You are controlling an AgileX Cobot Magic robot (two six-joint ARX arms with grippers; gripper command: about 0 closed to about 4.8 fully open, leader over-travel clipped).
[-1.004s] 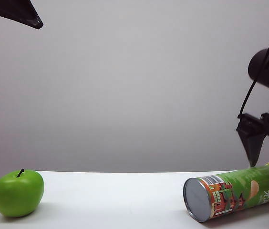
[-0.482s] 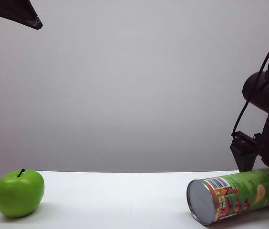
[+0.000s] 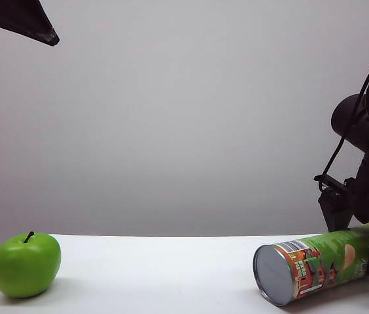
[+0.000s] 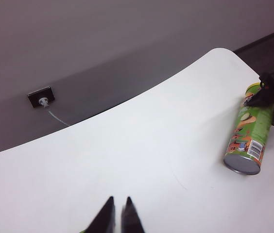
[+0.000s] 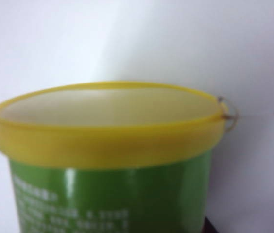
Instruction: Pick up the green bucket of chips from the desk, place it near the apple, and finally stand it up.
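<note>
The green bucket of chips (image 3: 322, 260) lies on its side at the right of the white desk (image 3: 158, 275), its silver base (image 3: 273, 275) towards the exterior camera. My right gripper (image 3: 366, 243) straddles its yellow-lid end, one finger behind and one in front, and is still closing on it. The left wrist view shows the same can (image 4: 250, 133) with the right gripper (image 4: 269, 97) at its lid end. The right wrist view is filled by the yellow lid (image 5: 108, 133) and green wall. The apple (image 3: 25, 263) sits far left. My left gripper (image 3: 50, 31) hangs high above it, shut and empty (image 4: 119, 200).
A wall socket with a thin cable (image 4: 42, 97) sits behind the desk. The desk's curved far edge (image 4: 219, 49) borders dark floor (image 4: 273, 43). Bare white tabletop (image 4: 127, 145) stretches between the apple and the can.
My right gripper has come down over the can's lid end and its jaws have narrowed around it. The can rolled and shifted slightly. The left gripper and the apple have not moved.
</note>
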